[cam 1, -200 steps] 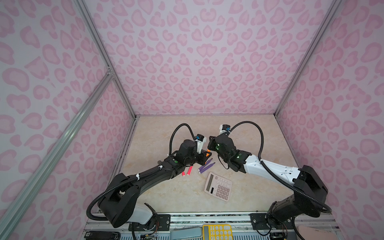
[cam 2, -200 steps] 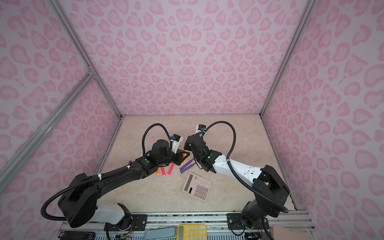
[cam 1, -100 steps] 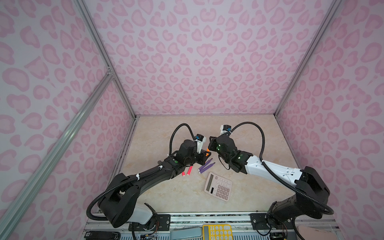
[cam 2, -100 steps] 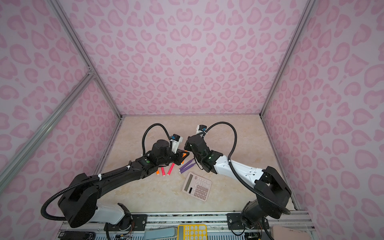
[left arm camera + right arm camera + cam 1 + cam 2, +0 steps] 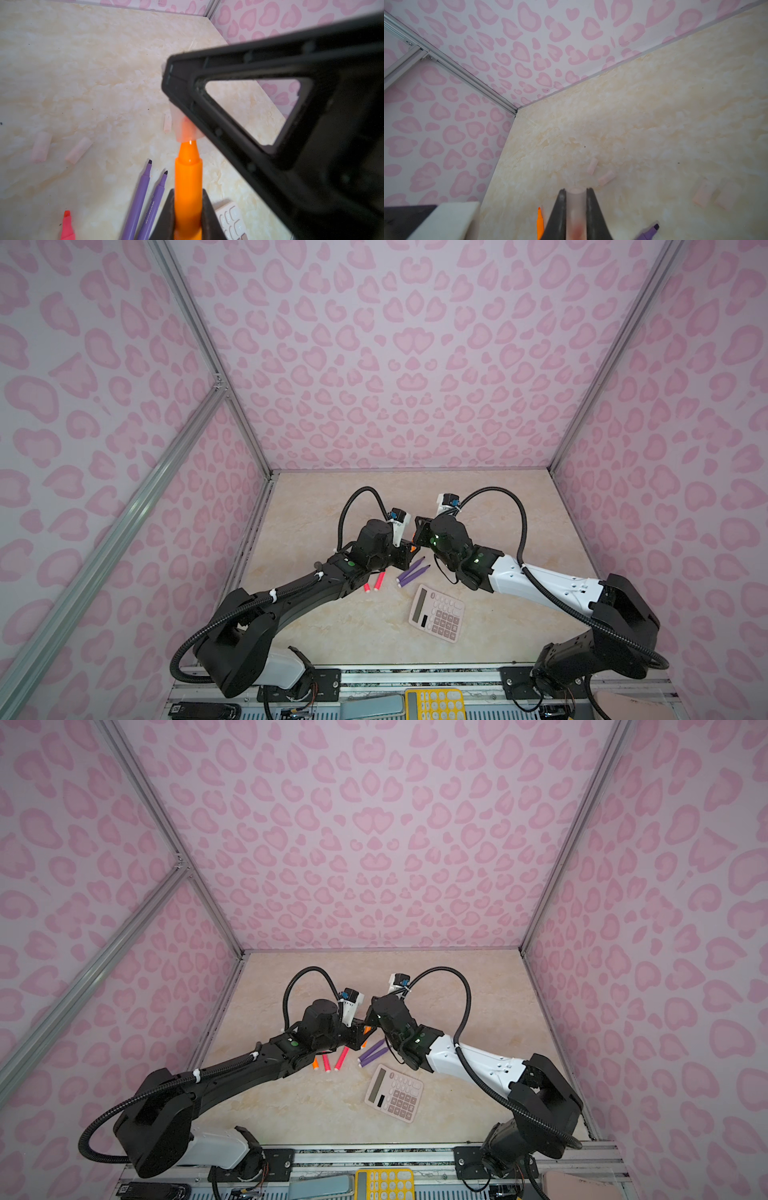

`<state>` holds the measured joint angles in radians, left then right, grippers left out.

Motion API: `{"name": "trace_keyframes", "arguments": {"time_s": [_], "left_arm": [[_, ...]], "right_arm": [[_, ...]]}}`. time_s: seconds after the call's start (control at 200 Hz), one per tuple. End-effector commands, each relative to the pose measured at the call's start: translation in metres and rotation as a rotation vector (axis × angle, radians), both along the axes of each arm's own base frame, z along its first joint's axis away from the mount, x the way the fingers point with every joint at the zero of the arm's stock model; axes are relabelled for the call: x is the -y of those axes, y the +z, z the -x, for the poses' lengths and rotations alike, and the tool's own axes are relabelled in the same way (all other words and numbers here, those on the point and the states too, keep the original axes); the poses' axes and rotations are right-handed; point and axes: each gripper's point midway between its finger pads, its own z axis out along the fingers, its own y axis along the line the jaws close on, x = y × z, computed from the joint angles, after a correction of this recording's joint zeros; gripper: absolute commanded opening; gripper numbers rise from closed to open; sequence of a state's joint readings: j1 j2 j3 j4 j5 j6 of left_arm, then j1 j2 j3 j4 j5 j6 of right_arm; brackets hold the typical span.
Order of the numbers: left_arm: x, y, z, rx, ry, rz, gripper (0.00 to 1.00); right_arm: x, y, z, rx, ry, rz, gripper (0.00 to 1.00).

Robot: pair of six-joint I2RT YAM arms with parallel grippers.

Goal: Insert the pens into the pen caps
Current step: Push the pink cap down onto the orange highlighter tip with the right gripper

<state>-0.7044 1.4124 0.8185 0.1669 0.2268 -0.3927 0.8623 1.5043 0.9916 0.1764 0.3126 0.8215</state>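
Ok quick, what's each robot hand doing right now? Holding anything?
Left gripper: closed, holding an orange pen.
Right gripper: closed, holding a clear cap.

pink calculator (image 5: pixel 437 613) lies on the marble tabletop (image 5: pixel 552 522), keys up.

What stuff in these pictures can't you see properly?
Held pen cap: left wrist view, partly behind the right gripper.
Loose pen caps: both top views, too small and pale.
Pink-red pen: left wrist view, cut by the bottom edge.
Purple pen: right wrist view, blurred, cut by the bottom edge.
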Motion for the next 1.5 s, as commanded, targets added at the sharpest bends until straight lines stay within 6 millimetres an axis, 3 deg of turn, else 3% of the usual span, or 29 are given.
{"name": "trace_keyframes", "arguments": {"time_s": [0.0, 0.385, 0.935, 1.18, 1.5], "left_arm": [[-0.004, 0.011, -0.006, 0.042, 0.045, 0.023, 0.04], [-0.013, 0.015, -0.007, 0.063, 0.086, 0.029, 0.04], [-0.018, 0.028, -0.002, 0.095, 0.092, 0.063, 0.04], [-0.014, 0.044, 0.010, 0.109, 0.034, 0.142, 0.04], [-0.032, 0.056, 0.007, 0.076, 0.032, 0.252, 0.04]], "right_arm": [[-0.007, 0.003, 0.007, 0.007, 0.017, -0.064, 0.02], [-0.002, -0.003, 0.013, -0.008, -0.009, -0.145, 0.02], [-0.027, -0.007, 0.034, -0.005, 0.089, -0.208, 0.02], [-0.036, 0.004, 0.042, 0.070, 0.184, -0.272, 0.08], [-0.034, 0.012, 0.056, 0.168, 0.287, -0.305, 0.08]]}}
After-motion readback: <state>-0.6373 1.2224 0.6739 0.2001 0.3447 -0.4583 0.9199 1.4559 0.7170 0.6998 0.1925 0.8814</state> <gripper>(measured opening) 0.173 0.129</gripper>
